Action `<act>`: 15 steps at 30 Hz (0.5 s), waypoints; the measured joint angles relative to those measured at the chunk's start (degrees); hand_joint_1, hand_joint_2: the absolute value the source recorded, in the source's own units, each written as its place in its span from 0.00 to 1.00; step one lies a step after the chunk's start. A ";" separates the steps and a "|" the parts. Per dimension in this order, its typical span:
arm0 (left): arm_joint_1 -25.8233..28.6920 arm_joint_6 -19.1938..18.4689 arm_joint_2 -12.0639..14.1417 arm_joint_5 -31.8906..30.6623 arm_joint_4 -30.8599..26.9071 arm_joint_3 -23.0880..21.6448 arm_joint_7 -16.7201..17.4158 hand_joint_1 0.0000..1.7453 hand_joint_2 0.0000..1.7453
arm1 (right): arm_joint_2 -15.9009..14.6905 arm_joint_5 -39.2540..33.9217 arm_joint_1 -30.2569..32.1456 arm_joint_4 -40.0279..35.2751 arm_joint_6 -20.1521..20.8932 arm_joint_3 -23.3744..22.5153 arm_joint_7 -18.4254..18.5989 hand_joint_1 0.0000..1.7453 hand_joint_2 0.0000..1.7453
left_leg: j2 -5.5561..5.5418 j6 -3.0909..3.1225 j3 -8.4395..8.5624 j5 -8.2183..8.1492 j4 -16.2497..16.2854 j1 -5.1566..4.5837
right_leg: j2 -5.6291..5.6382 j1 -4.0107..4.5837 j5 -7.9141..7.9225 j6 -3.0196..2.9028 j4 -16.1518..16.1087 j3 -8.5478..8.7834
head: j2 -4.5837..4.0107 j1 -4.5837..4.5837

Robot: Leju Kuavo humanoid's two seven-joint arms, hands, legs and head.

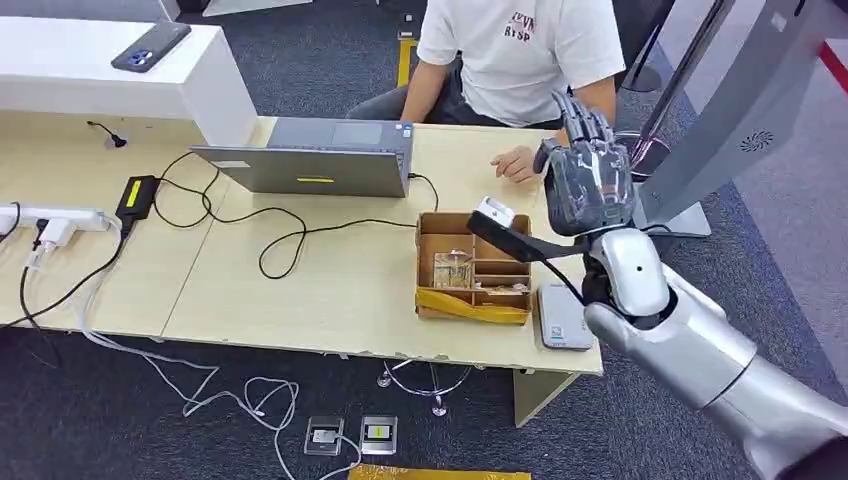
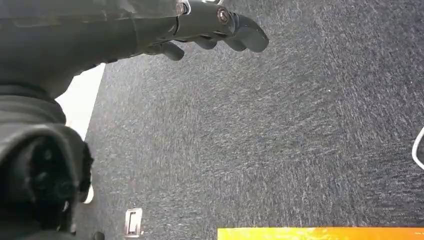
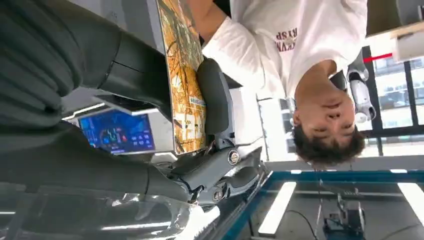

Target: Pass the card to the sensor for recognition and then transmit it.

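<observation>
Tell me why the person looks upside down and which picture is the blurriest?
In the right wrist view that camera is turned over, so the person hangs head-down; the right hand pinching the card sits soft and close, with bright windows glaring behind. In the left wrist view the left hand is dark and blurred against sharper carpet. The head view is evenly lit and clearest.
</observation>
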 joint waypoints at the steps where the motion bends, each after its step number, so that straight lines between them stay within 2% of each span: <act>1: 0.02 0.00 0.02 0.00 0.00 0.00 0.00 0.00 0.00 | 0.00 -0.22 0.24 0.11 -0.13 0.00 -0.02 1.00 1.00 | 0.00 0.00 0.00 0.00 0.00 0.00 | 0.00 0.00 0.00 0.00 0.00 0.00 | 0.00 0.00; 7: 0.05 0.00 -0.11 0.48 0.00 0.09 0.00 0.00 0.00 | -0.55 -3.84 2.07 0.85 -1.66 -0.50 0.13 1.00 1.00 | 0.04 0.00 0.02 -0.01 0.00 0.00 | 0.10 0.00 0.00 0.00 -0.01 -0.03 | 0.00 0.00; 15: 0.19 0.00 -0.83 1.22 0.00 0.26 0.00 0.00 0.00 | -3.60 -8.59 9.68 1.53 -5.81 -3.12 0.09 1.00 1.00 | 0.08 -0.04 0.02 -0.05 0.01 -0.01 | 0.10 -0.01 0.00 0.00 -0.02 -0.02 | 0.00 0.00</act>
